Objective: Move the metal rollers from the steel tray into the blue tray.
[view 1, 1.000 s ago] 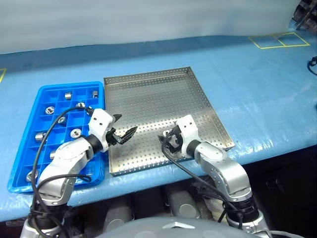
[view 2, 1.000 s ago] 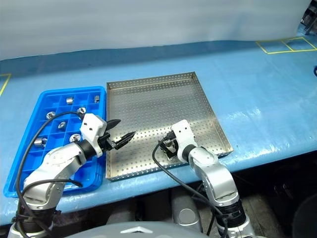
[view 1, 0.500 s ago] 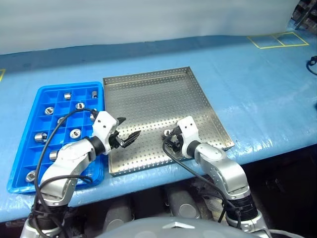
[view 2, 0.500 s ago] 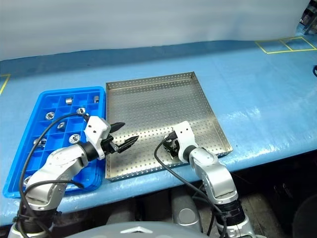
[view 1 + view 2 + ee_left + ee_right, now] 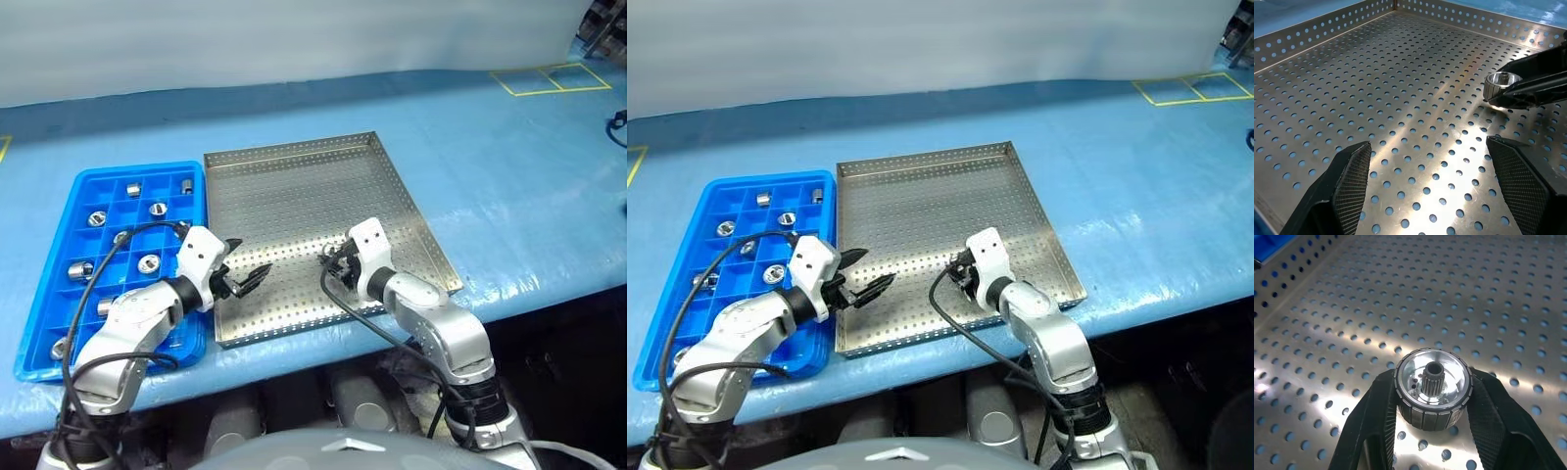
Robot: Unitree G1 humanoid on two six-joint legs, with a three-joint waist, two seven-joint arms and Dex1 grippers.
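The steel tray (image 5: 294, 186) lies in the middle of the table, with the blue tray (image 5: 108, 174) against its left side. My right gripper (image 5: 336, 264) hovers over the steel tray's near right part, shut on one metal roller (image 5: 1432, 389) that shows a small toothed hub in its top. That roller (image 5: 1502, 88) hangs just above the perforated floor. My left gripper (image 5: 245, 279) is open with nothing between its fingers, low over the tray's near left part. Several metal rollers (image 5: 149, 262) sit in the blue tray's compartments.
The light-blue covered table ends just in front of both trays. Yellow tape squares (image 5: 549, 78) mark its far right corner. A dark cable (image 5: 619, 122) lies at the right edge. Black cables loop off both wrists.
My right gripper has shut on the roller and lifted it slightly off the tray floor, moving a little away from the near rim. The left gripper stays open, edging slightly left.
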